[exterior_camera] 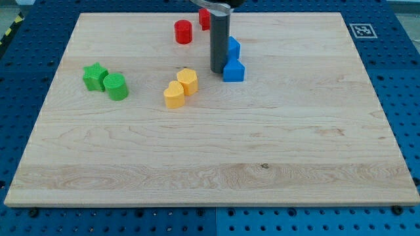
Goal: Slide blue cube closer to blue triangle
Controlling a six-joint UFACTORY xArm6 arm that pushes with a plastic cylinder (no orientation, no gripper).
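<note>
Already the two blue pieces are touching: the nearer blue block (233, 70) sits directly below the farther blue block (233, 47). No claw is fitted; my tip (217, 71) is placed just left of them. Only a gentle, short push is needed, so contact is kept.

Bright, even light; sharp focus, faint shadows.

On the board (315, 151), my tip (217, 71) sits upper centre, just left of the lower blue block (233, 70), with the upper blue block (233, 47) behind it. Two red blocks (183, 31) lie toward the top, two touching yellow blocks (180, 88) lower left of the tip, and two green blocks (106, 82) far left.
</note>
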